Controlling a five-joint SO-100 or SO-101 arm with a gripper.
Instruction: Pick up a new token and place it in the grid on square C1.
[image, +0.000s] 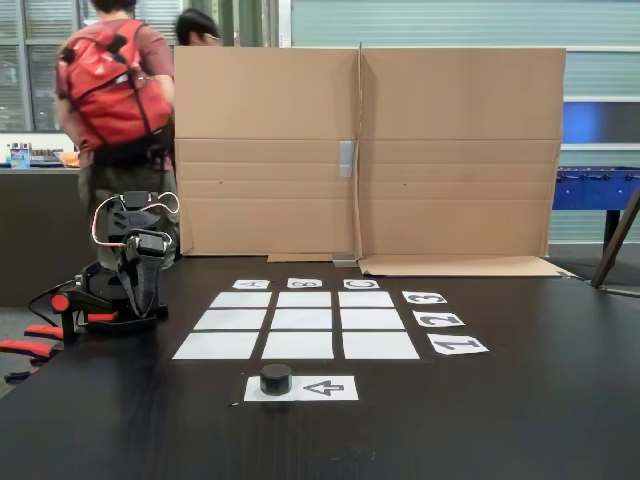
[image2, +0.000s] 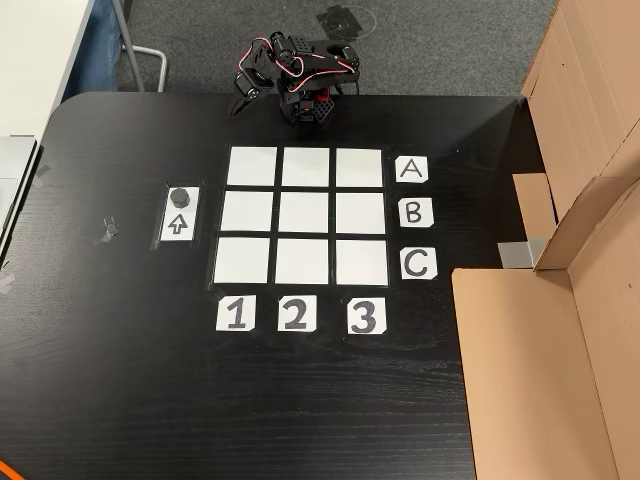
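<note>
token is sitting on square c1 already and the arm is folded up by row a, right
Not quite. The token is not on square C1; the other view shows it on the arrow sheet, beside the grid. All nine squares are bare. The arm is indeed folded by row A, its gripper off the board.

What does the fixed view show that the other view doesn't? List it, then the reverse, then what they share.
Fixed view alone: two people behind the cardboard wall's upright face, and a blue table at right.

Other view alone: grey carpet, a tape scrap on the table, and all labels plainly readable.

Shared: the grid, the token on the arrow sheet, the folded arm, and an empty C1.
</note>
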